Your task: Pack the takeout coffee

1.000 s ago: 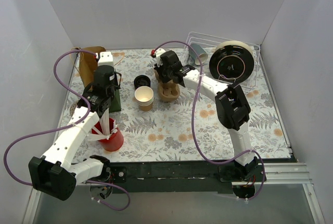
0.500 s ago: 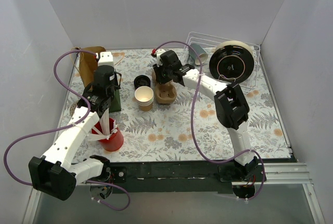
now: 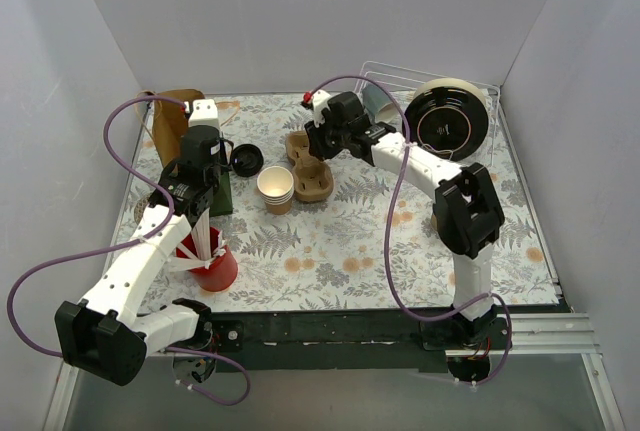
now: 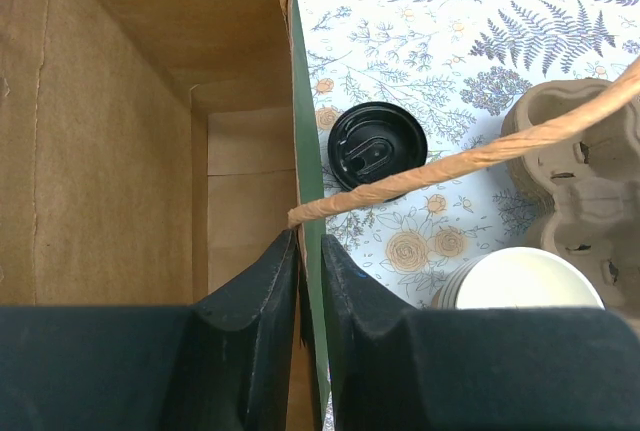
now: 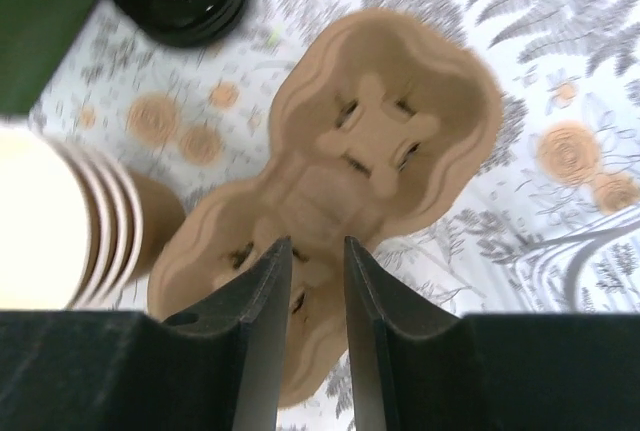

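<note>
At table (image 3: 330, 241) centre, my right claw (image 5: 315, 243) now stands parted above the pulp carrier (image 3: 310, 169), which it gripped a second ago; carrier and black lid (image 3: 247, 158) have shifted left. Stacked, open-topped paper cups (image 3: 277, 184) stand unmoved, just beside the carrier. My left claw (image 4: 308, 241) remains clamped on the paper bag (image 4: 120, 151) wall.

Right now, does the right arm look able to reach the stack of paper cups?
Probably yes. The right gripper hangs open and empty over the pulp carrier, and the stack of cups stands close beside that carrier, with nothing between them.
</note>
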`<state>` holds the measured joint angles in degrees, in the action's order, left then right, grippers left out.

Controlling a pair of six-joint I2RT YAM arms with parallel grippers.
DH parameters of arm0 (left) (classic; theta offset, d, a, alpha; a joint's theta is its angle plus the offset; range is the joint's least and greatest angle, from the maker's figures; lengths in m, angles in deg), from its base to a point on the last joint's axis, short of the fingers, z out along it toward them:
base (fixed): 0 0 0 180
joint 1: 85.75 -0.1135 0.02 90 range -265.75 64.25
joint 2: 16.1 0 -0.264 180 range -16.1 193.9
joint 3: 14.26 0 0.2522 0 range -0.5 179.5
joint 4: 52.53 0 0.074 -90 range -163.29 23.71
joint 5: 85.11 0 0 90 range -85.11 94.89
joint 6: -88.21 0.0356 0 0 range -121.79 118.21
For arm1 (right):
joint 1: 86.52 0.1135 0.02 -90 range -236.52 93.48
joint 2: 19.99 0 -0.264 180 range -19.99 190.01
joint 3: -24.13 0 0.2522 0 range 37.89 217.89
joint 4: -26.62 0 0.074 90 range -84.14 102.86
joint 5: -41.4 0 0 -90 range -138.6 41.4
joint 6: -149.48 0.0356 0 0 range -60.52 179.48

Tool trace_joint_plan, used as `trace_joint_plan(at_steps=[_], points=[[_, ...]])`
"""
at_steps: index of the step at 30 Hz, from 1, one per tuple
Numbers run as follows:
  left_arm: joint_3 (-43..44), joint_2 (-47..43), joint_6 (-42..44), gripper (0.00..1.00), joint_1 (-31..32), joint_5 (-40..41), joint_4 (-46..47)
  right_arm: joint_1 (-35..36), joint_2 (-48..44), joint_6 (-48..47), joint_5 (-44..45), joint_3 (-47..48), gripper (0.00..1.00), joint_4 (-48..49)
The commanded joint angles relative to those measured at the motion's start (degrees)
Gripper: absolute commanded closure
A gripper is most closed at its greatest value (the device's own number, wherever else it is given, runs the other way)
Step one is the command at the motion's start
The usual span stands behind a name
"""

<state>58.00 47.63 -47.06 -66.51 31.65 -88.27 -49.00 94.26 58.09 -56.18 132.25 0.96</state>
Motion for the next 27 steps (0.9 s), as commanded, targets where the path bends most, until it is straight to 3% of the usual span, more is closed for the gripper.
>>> trace_joint_plan(at_steps=[1,7,16,22,27], points=[[-0.4,-0.2,-0.3,0.84,0.0,0.0,0.4,0.6,-5.0,-7.7,-8.5,-4.6,0.62,0.1],[-0.7,0.3,-0.3,0.84,-0.1,-0.5,0.5,2.2,-9.5,-18.0,-13.7,-13.8,0.51,0.5],[-0.5,-0.1,-0.3,0.84,-0.1,-0.5,0.3,2.1,-14.7,-30.3,-19.8,-24.2,0.44,4.5],[-0.4,0.1,-0.4,0.84,-0.1,-0.5,0.4,2.2,-15.1,-34.6,-17.9,-27.3,0.45,8.0],[-0.2,0.9,-0.3,0.84,-0.1,-0.5,0.4,2.2,-14.8,-34.4,-15.8,-28.6,0.54,11.4]])
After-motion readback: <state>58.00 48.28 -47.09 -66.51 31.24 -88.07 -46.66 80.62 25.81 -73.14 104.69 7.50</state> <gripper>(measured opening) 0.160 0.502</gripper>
